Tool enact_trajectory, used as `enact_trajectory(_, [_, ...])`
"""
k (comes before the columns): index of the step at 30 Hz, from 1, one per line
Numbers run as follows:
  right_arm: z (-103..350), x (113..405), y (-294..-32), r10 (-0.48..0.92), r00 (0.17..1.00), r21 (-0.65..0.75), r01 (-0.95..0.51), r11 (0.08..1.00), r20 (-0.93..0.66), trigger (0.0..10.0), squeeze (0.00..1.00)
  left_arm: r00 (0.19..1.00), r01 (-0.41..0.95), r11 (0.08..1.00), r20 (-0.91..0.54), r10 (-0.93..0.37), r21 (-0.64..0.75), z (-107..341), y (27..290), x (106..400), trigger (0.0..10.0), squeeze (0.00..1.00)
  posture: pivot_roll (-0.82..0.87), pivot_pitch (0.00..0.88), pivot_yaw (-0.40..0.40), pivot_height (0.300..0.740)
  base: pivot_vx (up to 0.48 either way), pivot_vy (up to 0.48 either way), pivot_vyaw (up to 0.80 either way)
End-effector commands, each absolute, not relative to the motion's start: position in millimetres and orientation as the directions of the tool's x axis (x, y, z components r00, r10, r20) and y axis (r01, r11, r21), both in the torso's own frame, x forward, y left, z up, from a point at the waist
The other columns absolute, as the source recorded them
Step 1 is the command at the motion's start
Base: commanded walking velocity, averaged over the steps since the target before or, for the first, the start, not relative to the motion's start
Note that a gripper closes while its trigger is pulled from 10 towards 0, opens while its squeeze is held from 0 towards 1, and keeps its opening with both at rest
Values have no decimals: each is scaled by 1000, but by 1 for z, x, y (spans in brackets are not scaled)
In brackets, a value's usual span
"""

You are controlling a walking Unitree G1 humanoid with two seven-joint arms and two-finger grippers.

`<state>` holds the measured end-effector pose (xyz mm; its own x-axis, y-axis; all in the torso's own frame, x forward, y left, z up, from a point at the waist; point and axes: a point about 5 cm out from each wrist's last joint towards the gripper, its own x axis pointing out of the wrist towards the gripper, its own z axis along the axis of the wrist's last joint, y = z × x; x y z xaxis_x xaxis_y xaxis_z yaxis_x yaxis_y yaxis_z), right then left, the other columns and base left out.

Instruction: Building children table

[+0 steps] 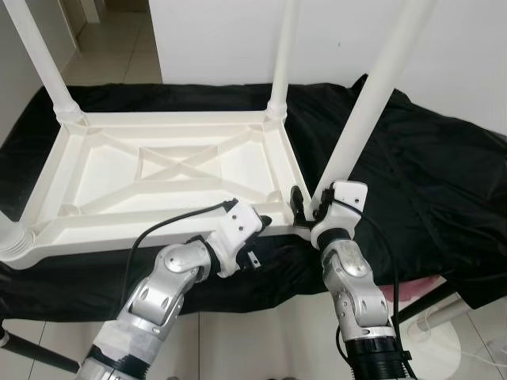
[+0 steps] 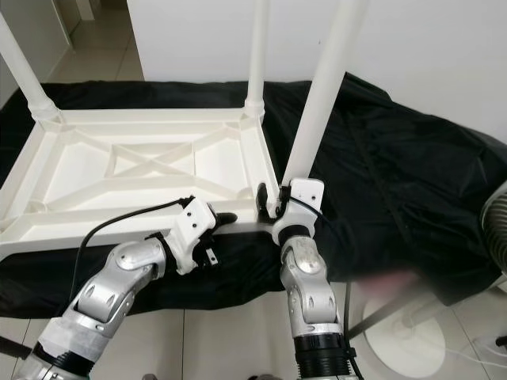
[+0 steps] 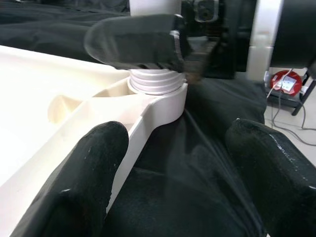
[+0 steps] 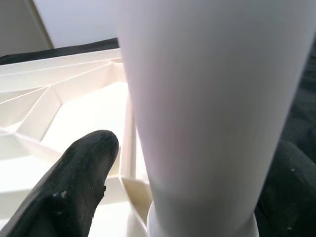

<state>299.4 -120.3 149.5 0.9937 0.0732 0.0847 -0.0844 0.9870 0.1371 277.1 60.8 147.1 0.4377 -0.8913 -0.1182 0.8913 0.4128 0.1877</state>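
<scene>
The children's table, white plastic, lies upside down on a black cloth that covers the surface beneath it, its ribbed underside with crossed braces facing up. Legs stand in the far left corner and the far right corner; a third white leg rises tilted from the near right corner socket, where its threaded base sits in the round collar.

The right gripper reaches up from below with the forearm nearly vertical, its jaws open around the base of that tilted leg, one black finger on each side of the tube. The left gripper comes in from the left with the elbow bent, wrist angled toward the same corner; its jaws are spread open, one finger against the table's near edge rail and the other over the cloth, holding nothing.

All three legs are cut off by the upper edge of the head views. At the near left corner only a rounded white end shows at the frame edge. A white stand base sits on the tiled floor.
</scene>
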Motion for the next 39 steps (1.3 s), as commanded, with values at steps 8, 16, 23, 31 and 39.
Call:
enact_trajectory(8, [136, 296, -141, 242, 966, 46, -247, 968, 91, 10000, 0, 449, 886, 422, -131, -884, 194, 143, 60, 277, 10000, 0, -70, 37, -41, 740, 0, 0, 0])
enact_trajectory(16, [134, 303, -160, 407, 908, -51, -404, 913, 101, 10000, 0, 448, 886, 419, -131, -885, 196, 144, 60, 277, 10000, 0, -75, 39, -33, 740, 0, 0, 0])
enact_trajectory(23, [140, 314, -161, 480, 870, -83, -473, 877, 113, 10000, 0, 450, 885, 422, -130, -883, 199, 144, 60, 278, 10000, 0, -72, 42, -30, 740, 0, 0, 0])
enact_trajectory(31, [150, 333, -167, 557, 824, -160, -538, 827, 108, 2745, 0, 459, 880, 430, -125, -880, 203, 147, 60, 280, 10000, 0, -65, 54, -28, 740, 0, 0, 0])
enact_trajectory(39, [141, 331, -171, 588, 807, -163, -573, 803, 61, 0, 0, 469, 875, 440, -121, -875, 204, 147, 62, 280, 10000, 0, -60, 56, -35, 740, 0, 0, 0])
